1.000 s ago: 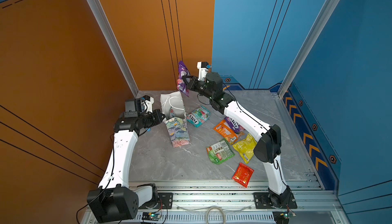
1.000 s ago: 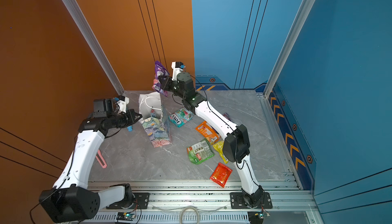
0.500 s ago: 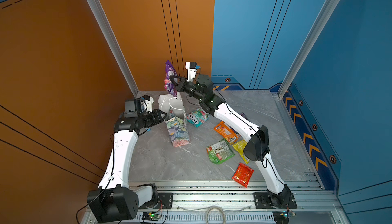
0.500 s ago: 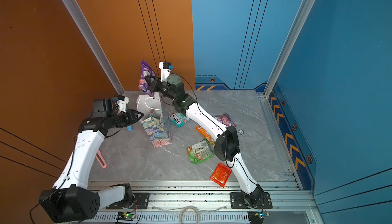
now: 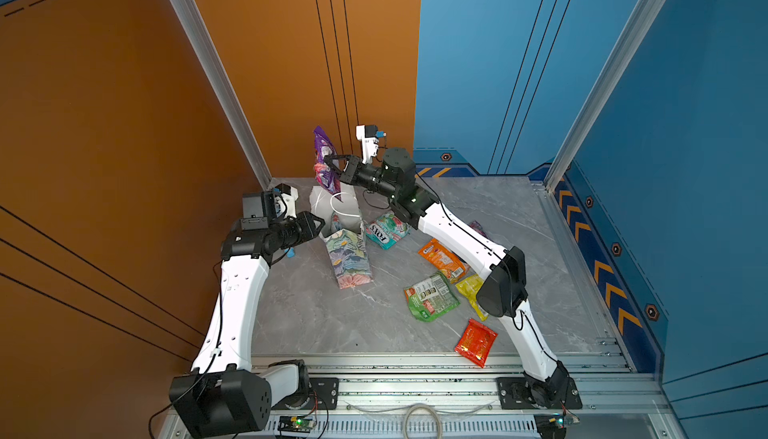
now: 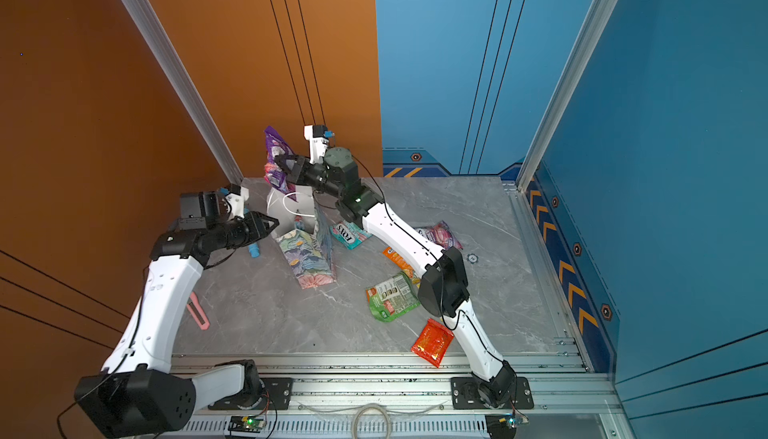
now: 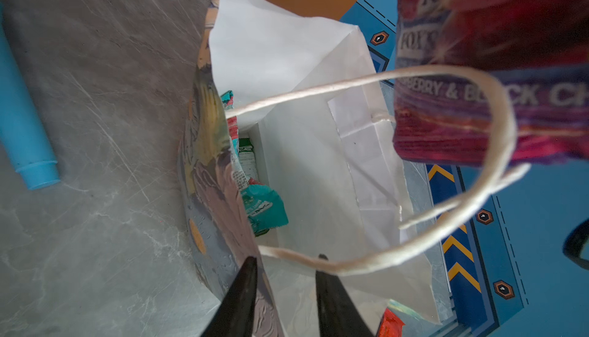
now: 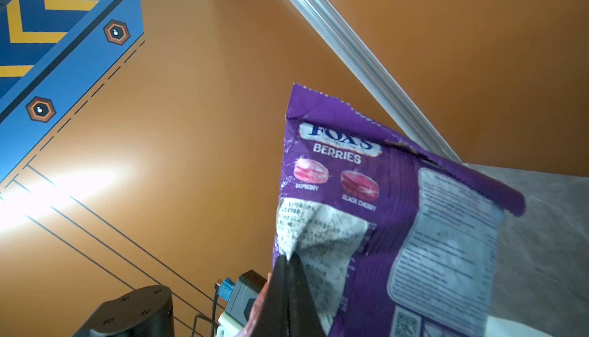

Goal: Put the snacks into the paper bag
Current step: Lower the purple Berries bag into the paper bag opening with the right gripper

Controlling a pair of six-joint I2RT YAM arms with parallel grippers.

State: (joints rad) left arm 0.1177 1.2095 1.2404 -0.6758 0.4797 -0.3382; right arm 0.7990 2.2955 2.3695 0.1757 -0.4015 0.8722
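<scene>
In the last second my right arm has carried the purple packet [image 5: 325,162] leftward, from beside the paper bag [image 5: 347,254] to a place above its far rim. The bag stands upright near the far-left corner of the table [image 5: 311,312]. I think the drop is close, but the packet hangs more over the rim than over the middle of the mouth, so it may need a little more travel toward the front edge.

The right gripper [image 8: 287,259] has its jaws pressed together on the packet's side, about mid-height, and the packet reaches above and below them.

The left gripper [image 7: 287,259] was closed a second ago and now its jaws are spread. One finger is outside the bag's near wall and one is inside. Whether they touch the paper I cannot tell, so I judge that the bag is no longer pinched and stands by itself.

Inside the bag a teal packet [image 7: 264,204] already lies (maybe more are below it). Several packets are still on the table toward the right edge.
</scene>
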